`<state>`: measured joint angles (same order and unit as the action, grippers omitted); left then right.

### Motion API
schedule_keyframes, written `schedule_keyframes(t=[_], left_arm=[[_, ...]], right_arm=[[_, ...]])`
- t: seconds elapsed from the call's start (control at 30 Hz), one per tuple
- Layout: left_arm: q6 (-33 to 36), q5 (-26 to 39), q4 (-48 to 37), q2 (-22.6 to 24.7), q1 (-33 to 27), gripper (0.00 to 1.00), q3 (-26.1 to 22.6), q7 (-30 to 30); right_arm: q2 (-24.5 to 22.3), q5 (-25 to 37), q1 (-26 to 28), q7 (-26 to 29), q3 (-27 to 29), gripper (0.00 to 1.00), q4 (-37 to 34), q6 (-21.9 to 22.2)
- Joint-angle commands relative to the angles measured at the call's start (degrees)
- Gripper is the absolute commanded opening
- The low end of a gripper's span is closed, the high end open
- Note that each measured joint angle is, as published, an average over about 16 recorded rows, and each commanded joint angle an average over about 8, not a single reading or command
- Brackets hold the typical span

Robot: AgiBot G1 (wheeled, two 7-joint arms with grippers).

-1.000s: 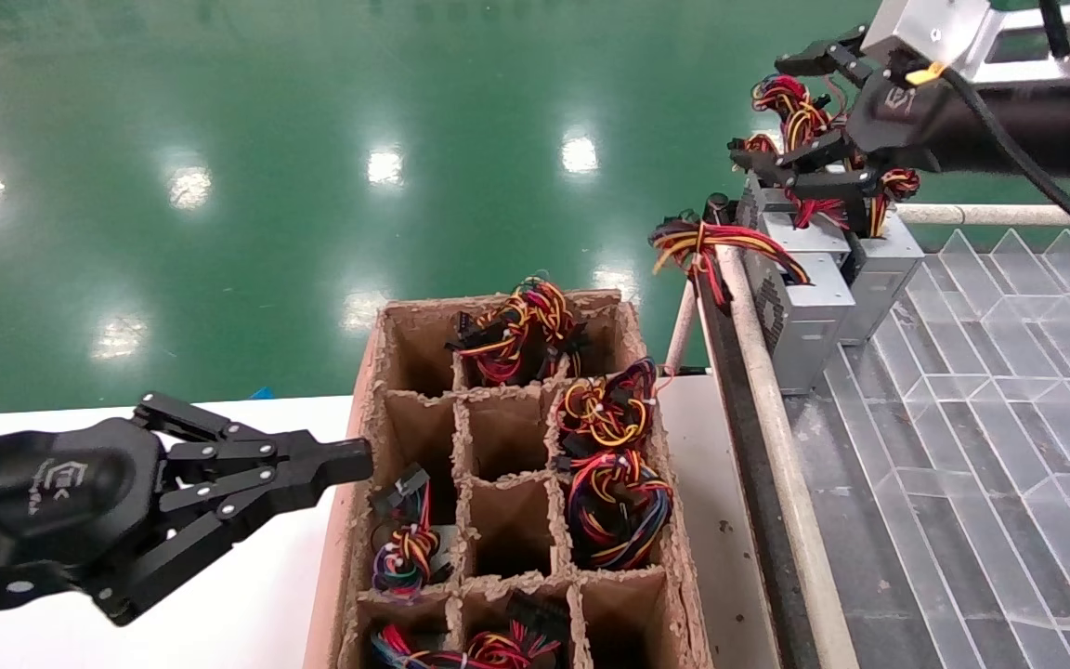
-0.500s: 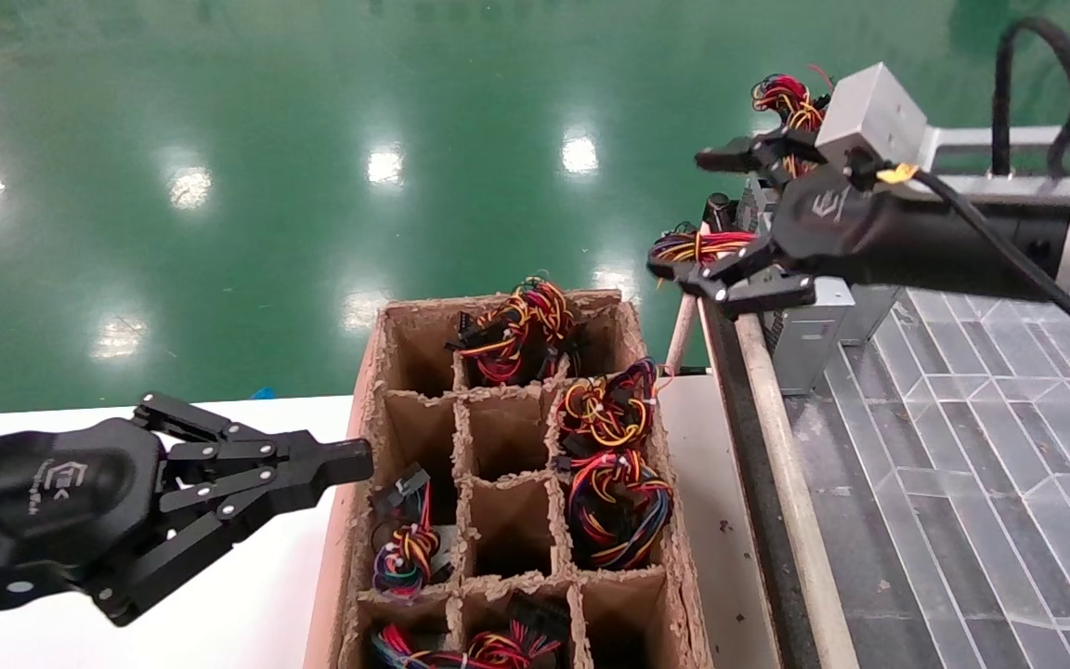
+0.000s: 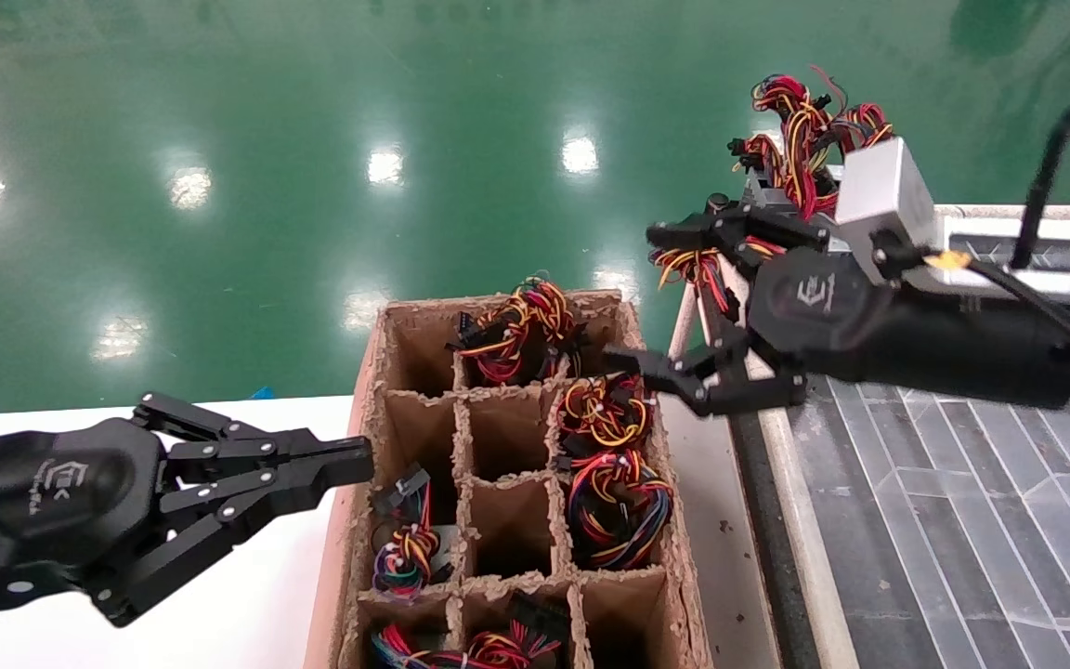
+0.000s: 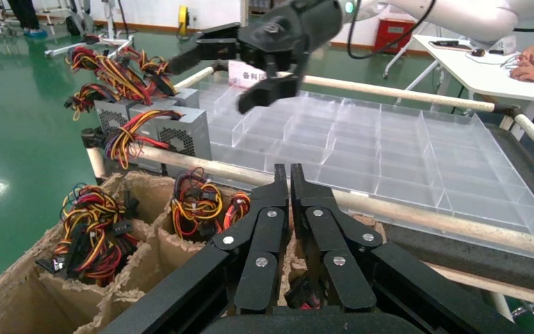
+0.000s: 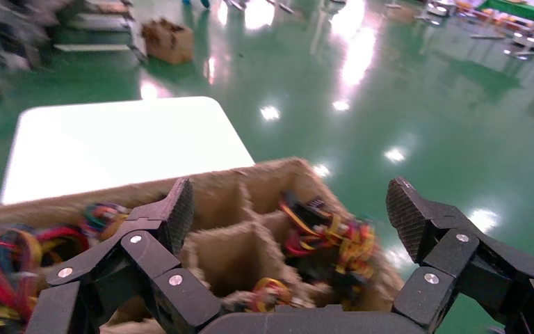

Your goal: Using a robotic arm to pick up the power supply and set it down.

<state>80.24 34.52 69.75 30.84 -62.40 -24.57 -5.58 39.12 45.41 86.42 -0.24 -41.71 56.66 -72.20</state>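
The robotic arm point(image 3: 962, 346) reaches in from the right. My right gripper point(image 3: 644, 295) hangs open and empty over the far right corner of the cardboard box point(image 3: 370, 390). In the right wrist view the right gripper point(image 5: 292, 205) frames the box cells and a wire bundle point(image 5: 330, 240). The power supply point(image 4: 193, 124) is a grey metal box standing at the tray's far corner, its wire bundle point(image 4: 131, 136) trailing over the rail. In the head view only that bundle point(image 3: 691, 263) shows; the box is hidden behind the gripper. My left gripper point(image 3: 358, 460) is parked at the box's left wall, shut and empty.
Two other grey boxes with tall upright wire bundles point(image 3: 800, 130) stand behind the power supply. Several box cells hold wire bundles point(image 3: 614, 492). A clear ridged tray point(image 3: 962, 483) lies right of a padded rail point(image 3: 781, 483). A white table point(image 3: 247, 595) carries the box.
My right gripper has swung down and left, from above the grey boxes on the tray to the far right corner of the cardboard box, staying open and empty. The left arm has not moved.
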Motion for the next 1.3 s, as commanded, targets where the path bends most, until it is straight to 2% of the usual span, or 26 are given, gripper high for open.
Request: schedule_keyframes(t=[0.03,0.9,1.07,1.3], left_arm=[[0.0,0.0,0.0,0.0,0.0,1.0,0.0,0.0],[-0.01,0.0,-0.01,0.0,0.01,1.0,0.0,0.0],[-0.02,0.0,-0.02,-0.01,0.02,1.0,0.0,0.0],[-0.02,0.0,-0.02,-0.01,0.02,1.0,0.0,0.0]], right_arm=[[-0.3,-0.26,-1.82,0.81,1.89,1.0,1.24,-0.99],[-4.08,-3.53,-24.77,10.91,25.6,1.0,16.86,-13.44],[-4.37,-3.78,-26.44,11.49,27.36,1.0,18.0,-14.36],[-4.32,-3.81,-25.97,11.32,26.88,1.0,17.67,-14.11]])
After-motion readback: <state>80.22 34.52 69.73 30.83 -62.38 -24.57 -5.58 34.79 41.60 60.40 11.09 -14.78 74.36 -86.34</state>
